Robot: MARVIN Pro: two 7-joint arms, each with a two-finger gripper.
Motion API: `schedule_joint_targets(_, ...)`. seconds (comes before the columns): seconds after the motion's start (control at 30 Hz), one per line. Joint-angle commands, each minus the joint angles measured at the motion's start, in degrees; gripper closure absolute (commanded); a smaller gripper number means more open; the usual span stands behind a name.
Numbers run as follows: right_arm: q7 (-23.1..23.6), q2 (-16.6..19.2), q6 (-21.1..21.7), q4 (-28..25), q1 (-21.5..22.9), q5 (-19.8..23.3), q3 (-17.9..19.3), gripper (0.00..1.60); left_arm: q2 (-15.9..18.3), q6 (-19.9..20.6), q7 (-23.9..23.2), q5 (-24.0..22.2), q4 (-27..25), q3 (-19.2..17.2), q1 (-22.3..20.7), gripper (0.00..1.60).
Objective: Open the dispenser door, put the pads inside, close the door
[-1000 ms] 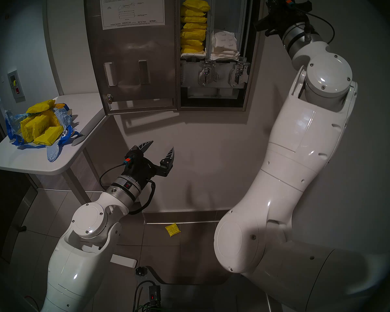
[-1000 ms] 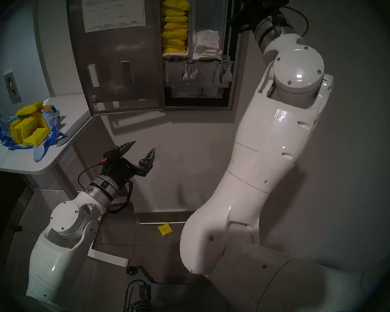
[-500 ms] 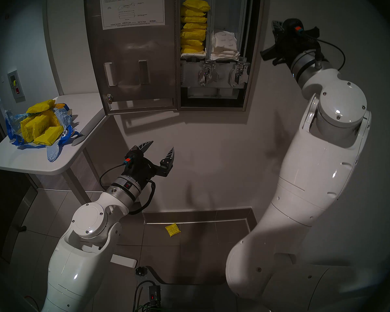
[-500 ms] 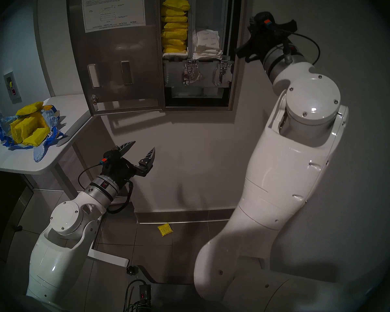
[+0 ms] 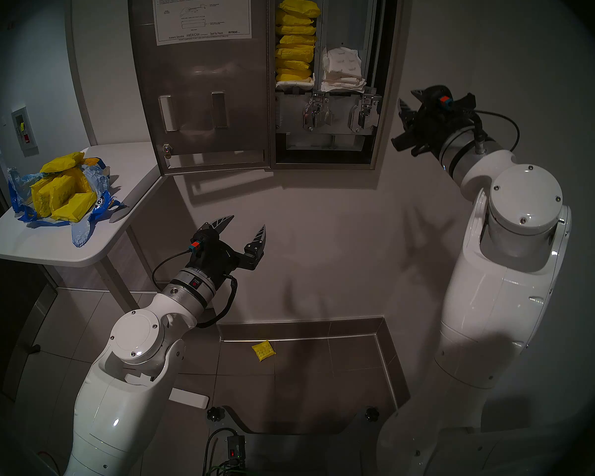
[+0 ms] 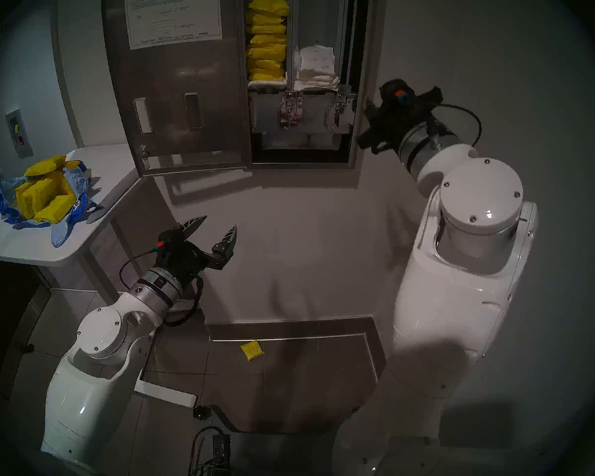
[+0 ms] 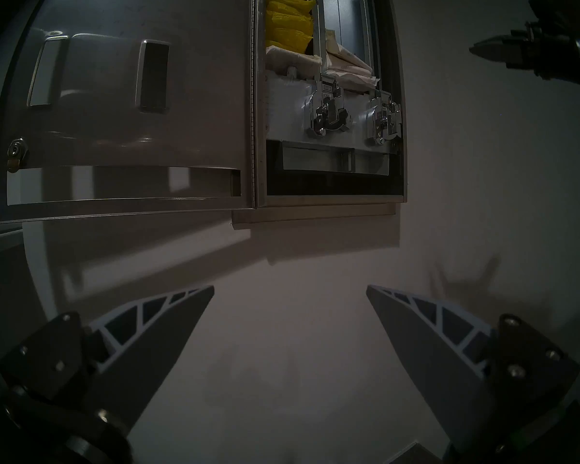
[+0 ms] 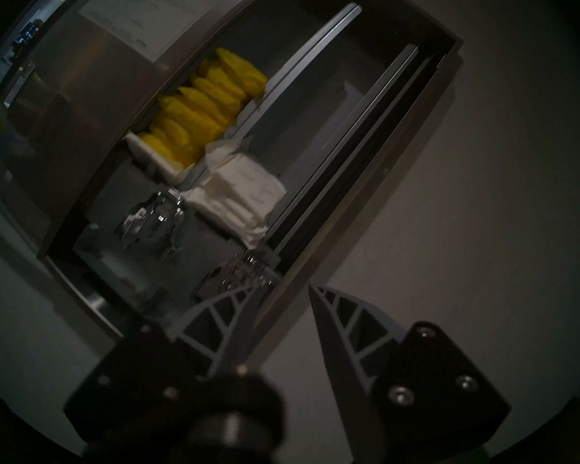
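Note:
The dispenser door (image 5: 200, 104) stands swung open to the left, its instruction sheet facing me. Inside, yellow pads (image 5: 295, 42) are stacked in the cabinet's left column. More yellow pads (image 5: 61, 193) lie in a torn blue bag on the table, and one pad (image 5: 263, 351) lies on the floor. My left gripper (image 5: 248, 221) hangs open and empty below the door. My right gripper (image 5: 408, 99) is beside the cabinet's right edge, clear of it. In the right wrist view its fingers (image 8: 329, 322) stand slightly apart with nothing between them.
A short stack of white-wrapped pads (image 5: 342, 70) sits low in the cabinet's right column above two chrome mechanisms (image 5: 315, 114). The white table (image 5: 49, 248) stands at left, its corner close under the open door. A wall corner and baseboard (image 5: 299, 327) run below the cabinet.
My right arm has dropped from the cabinet's top right corner almost straight down, and its fingers have parted a little. The left arm, door and pads have not moved.

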Motion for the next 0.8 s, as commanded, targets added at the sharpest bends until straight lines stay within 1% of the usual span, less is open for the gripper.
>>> schedule_joint_targets(0.0, -3.1, 6.8, 6.2, -6.9, -13.2, 1.8, -1.9, 0.68, -0.1, -0.5, -0.1, -0.1, -1.6, -0.4, -1.0, 0.00)
schedule_joint_targets(0.07, -3.1, 6.8, 6.2, -6.9, -13.2, 1.8, -1.9, 0.68, -0.1, -0.5, -0.1, -0.1, -1.6, -0.4, -1.0, 0.00)
schedule_joint_targets(0.1, -1.8, 5.2, 6.5, -6.0, -10.4, 1.1, -1.1, 0.68, -0.1, -0.5, -0.1, -0.1, -1.6, -0.4, -1.0, 0.00)
schedule_joint_targets(0.2, -1.8, 5.2, 6.5, -6.0, -10.4, 1.1, -1.1, 0.68, -0.1, -0.5, -0.1, -0.1, -1.6, -0.4, -1.0, 0.00)
schedule_joint_targets(0.23, -2.1, 5.5, 7.0, -6.2, -11.2, 1.2, -1.1, 0.26, -0.1, -0.5, -0.2, -0.1, -1.6, -0.4, -1.0, 0.00)
schedule_joint_targets(0.4, -3.7, 6.4, 10.0, -7.2, -15.4, 1.9, -2.1, 0.24, -0.2, -0.5, -0.2, 0.0, -1.6, -0.4, -1.0, 0.00)
schedule_joint_targets(0.43, -4.6, 6.6, 10.3, -7.2, -16.9, 2.2, -2.4, 0.23, -0.2, -0.5, -0.2, 0.0, -1.6, -0.4, -1.0, 0.00)
schedule_joint_targets(0.47, -4.1, 6.0, 11.2, -7.2, -15.4, 1.8, -2.3, 0.22, -0.2, -0.5, -0.3, 0.0, -1.6, -0.5, -1.0, 0.00)
schedule_joint_targets(0.53, -6.0, 6.5, 11.7, -7.2, -18.5, 2.3, -2.6, 0.21, -0.3, -0.5, -0.3, 0.0, -1.7, -0.5, -1.0, 0.00)
schedule_joint_targets(0.57, -6.0, 6.5, 11.7, -7.2, -18.5, 2.3, -2.6, 0.21, -0.3, -0.5, -0.3, 0.0, -1.7, -0.5, -1.0, 0.00)
schedule_joint_targets(0.6, -7.1, 6.4, 12.6, -7.2, -19.8, 2.6, -2.7, 0.18, -0.3, -0.5, -0.3, 0.0, -1.7, -0.5, -1.0, 0.00)
schedule_joint_targets(0.67, -7.6, 6.4, 12.9, -7.2, -20.3, 2.7, -2.8, 0.17, -0.3, -0.5, -0.3, 0.0, -1.7, -0.5, -1.0, 0.00)
schedule_joint_targets(0.7, -8.7, 6.4, 13.0, -7.2, -21.7, 3.0, -3.0, 0.18, -0.3, -0.5, -0.3, 0.0, -1.7, -0.5, -1.0, 0.00)
schedule_joint_targets(0.73, -10.7, 6.4, 12.9, -7.2, -24.3, 3.7, -3.6, 0.14, -0.4, -0.5, -0.4, 0.0, -1.7, -0.5, -1.0, 0.00)
schedule_joint_targets(0.77, -10.6, 6.2, 13.7, -7.2, -23.0, 3.5, -3.7, 0.08, -0.4, -0.5, -0.4, 0.0, -1.7, -0.5, -1.0, 0.00)
